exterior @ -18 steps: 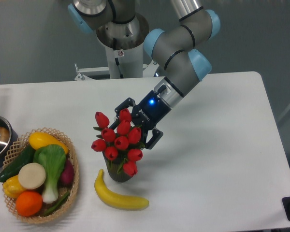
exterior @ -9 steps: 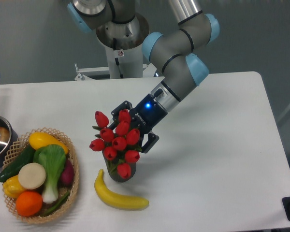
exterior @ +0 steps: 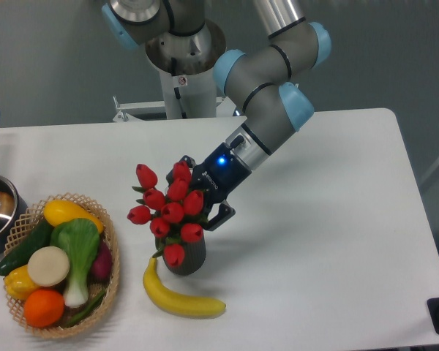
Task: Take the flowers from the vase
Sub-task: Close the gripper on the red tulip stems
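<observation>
Above the vase [exterior: 189, 257], the gripper [exterior: 197, 191] is starting to close on the flowers [exterior: 167, 210], stems seemingly inside; next, it needs lifting straight up.

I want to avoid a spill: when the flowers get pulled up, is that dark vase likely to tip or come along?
Possibly. The vase is short and narrow, while the flowers spread wider than its mouth and lean left, so a sideways pull could tip it. The gripper comes in at a slant, which adds that risk. The banana lying close in front might stop a slide.
</observation>
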Robot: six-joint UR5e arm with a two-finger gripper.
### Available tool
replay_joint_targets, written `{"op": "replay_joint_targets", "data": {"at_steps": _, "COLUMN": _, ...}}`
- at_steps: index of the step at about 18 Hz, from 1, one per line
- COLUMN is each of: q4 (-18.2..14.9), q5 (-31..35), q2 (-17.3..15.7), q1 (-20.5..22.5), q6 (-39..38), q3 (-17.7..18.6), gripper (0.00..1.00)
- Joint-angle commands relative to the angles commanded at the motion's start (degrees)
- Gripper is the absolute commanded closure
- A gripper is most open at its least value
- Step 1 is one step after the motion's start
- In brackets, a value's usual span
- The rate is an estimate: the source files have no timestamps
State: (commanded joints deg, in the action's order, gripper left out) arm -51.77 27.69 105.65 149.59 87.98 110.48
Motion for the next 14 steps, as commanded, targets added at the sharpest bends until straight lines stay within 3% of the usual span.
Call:
{"op": "replay_joint_targets", "data": {"at_steps": 6, "q4": 0.0, "q5": 0.0, "q2": 0.0, "q1": 0.0, "q6": -0.3, "q3": 0.0, "gripper": 0.59}}
{"op": "replay_joint_targets", "data": {"at_steps": 14, "q4": 0.0, "q5": -0.5, "q2": -0.3, "q1": 0.0, "q6": -5.7, "q3": -1.7, "gripper": 0.61}}
